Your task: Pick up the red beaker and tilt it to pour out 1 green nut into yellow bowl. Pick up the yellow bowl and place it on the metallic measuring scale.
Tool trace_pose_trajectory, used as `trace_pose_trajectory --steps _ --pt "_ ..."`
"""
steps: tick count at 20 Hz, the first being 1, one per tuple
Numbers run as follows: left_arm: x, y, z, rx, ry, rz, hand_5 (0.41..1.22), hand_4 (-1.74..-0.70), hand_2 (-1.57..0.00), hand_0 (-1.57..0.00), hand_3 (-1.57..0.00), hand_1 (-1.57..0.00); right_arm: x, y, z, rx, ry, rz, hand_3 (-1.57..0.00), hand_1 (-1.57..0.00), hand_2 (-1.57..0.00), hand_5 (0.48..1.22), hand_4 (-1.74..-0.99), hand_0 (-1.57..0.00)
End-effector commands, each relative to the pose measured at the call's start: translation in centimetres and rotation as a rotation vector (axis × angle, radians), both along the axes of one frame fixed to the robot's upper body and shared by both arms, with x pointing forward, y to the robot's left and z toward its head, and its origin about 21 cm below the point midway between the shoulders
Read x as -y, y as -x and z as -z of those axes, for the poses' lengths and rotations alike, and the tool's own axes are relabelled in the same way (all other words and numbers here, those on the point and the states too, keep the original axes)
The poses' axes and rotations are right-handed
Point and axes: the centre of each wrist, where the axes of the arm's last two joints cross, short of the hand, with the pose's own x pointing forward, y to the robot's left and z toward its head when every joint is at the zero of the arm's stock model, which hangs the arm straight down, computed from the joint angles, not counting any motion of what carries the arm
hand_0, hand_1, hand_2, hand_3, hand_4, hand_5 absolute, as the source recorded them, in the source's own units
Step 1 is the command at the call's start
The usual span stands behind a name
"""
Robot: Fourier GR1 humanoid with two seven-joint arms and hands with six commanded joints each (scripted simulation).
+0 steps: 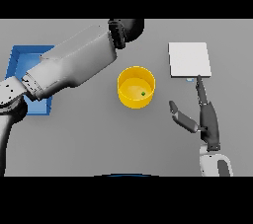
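The yellow bowl (136,87) stands upright at the middle of the table with one green nut (143,93) inside it. To its right and further back lies the flat, pale metallic scale (189,59). My right hand (207,119) rests open on the table right of the bowl; its fingers (200,90) point at the scale's near edge and its thumb is spread toward the bowl. My left arm reaches across from the left, and the dark left hand (126,29) sits behind the bowl at the scene's top edge. No red beaker shows.
A blue tray (22,65) lies at the far left, partly covered by my left forearm (74,62).
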Motion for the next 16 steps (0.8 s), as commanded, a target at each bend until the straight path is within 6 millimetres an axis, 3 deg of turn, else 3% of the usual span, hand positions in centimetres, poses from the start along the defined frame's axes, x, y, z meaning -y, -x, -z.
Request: trace_pose_trajectory --steps 1,2,6,9,12,16 --pt "-0.3 -0.5 -1.7 0.026 0.037 -0.007 1.221 -1.69 -1.43 -1.57 -1.27 -1.57 -0.3 0.0 0.1 0.007 -0.002 -0.01 0.0 0.0 0.0 0.594 -1.19 0.0" --pt "-1.1 -1.0 -3.6 0.037 0.076 -0.025 1.221 -1.7 -1.46 -1.57 -1.04 -1.57 -0.3 -0.2 0.1 0.004 -0.013 -0.016 0.0 0.0 0.0 0.596 -1.186 0.0" --pt "-3.2 -2.8 -9.3 0.092 0.291 -0.164 1.221 -1.71 -1.53 -1.57 -1.35 -1.57 -0.1 -0.5 -0.2 0.009 -0.061 -0.031 0.0 0.0 0.0 0.595 -1.183 0.0" --pt "-8.3 -4.7 -11.4 0.064 0.61 -0.368 1.221 -1.73 -1.55 -1.57 -1.38 -1.57 -0.1 -0.7 -0.5 0.005 -0.063 -0.037 0.0 0.0 0.0 0.594 -1.199 0.0" --pt "-14.3 -5.8 -11.7 0.039 0.954 -0.54 1.221 -1.73 -1.56 -1.57 -1.37 -1.57 0.0 -0.7 -0.2 0.001 -0.074 -0.044 0.0 0.0 0.0 0.592 -1.224 0.0" --pt "-21.7 -5.8 -9.5 0.001 1.293 -0.642 1.221 -1.74 -1.57 -1.57 -1.43 -1.57 0.5 -0.9 0.0 0.023 -0.047 -0.057 0.0 0.0 0.0 0.586 -1.222 0.0"
